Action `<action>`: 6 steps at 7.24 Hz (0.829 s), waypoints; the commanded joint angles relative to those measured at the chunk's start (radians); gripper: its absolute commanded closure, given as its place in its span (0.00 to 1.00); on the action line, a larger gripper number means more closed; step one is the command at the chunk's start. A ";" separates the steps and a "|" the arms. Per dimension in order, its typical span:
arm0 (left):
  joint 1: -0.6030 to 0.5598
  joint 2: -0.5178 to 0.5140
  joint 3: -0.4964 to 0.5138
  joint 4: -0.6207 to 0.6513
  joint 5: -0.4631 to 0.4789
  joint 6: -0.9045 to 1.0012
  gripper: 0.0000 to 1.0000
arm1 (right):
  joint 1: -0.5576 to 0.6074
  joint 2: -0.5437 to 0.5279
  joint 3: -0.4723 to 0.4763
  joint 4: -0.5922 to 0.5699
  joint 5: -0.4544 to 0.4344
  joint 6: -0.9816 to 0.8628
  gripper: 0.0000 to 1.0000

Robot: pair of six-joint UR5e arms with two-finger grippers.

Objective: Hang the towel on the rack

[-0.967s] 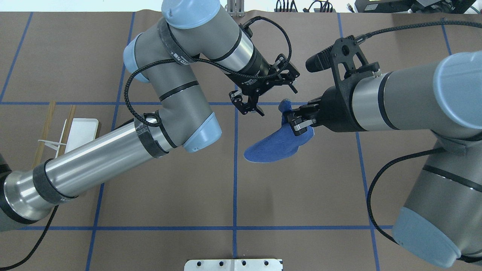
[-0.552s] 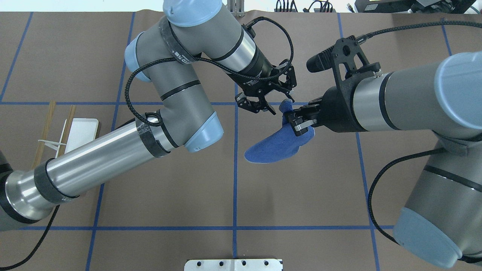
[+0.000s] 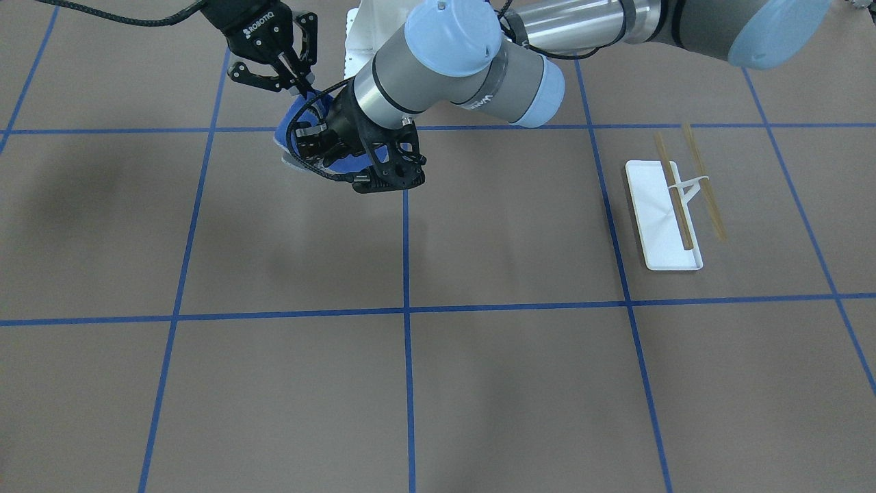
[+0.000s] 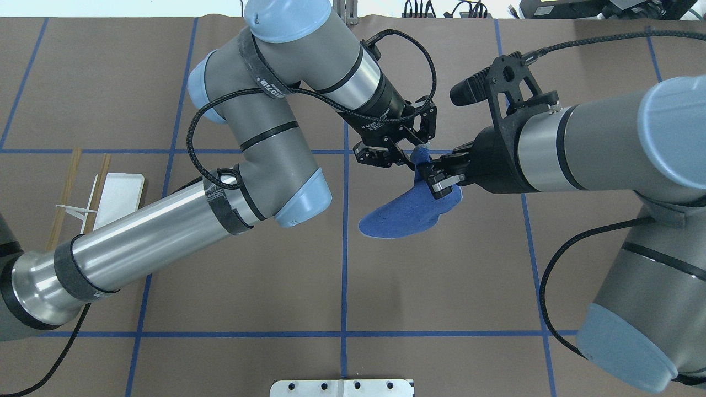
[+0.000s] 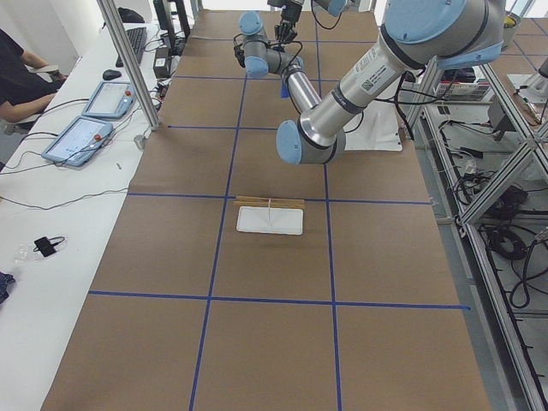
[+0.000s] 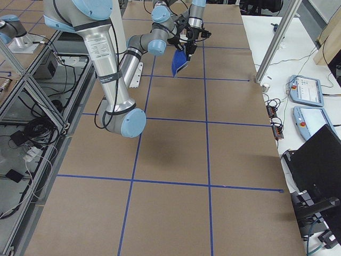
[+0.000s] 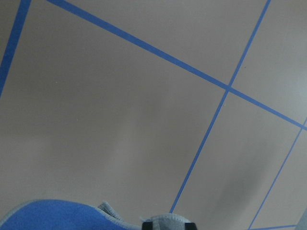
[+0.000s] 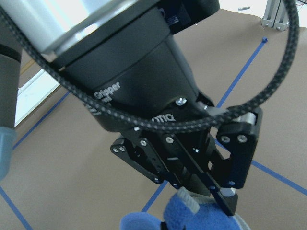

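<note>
brown table (image 4: 165, 358), blue tape grid (image 4: 344, 275)

Bright even overhead light, soft shadows, right wrist view blurred close-up.

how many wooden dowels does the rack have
2. Both run parallel above the rack's white base: one dowel lies over the base, the other dowel over the table just past its edge. Nothing hangs on either.

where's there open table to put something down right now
The operators' half of the table is bare paper, and so is the stretch between the rack and the grippers. Crowded: the far centre, where the left gripper and right gripper meet at the hanging towel.
</note>
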 commanded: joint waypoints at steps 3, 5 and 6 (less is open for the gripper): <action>0.009 -0.014 0.000 -0.001 0.001 -0.001 0.54 | 0.000 0.000 0.003 0.000 0.000 0.000 1.00; 0.009 -0.012 0.000 -0.001 0.001 -0.004 0.97 | 0.003 -0.008 0.007 0.000 0.000 0.000 1.00; 0.009 -0.011 0.000 -0.001 0.004 -0.001 1.00 | 0.006 -0.011 0.010 0.000 0.000 0.000 1.00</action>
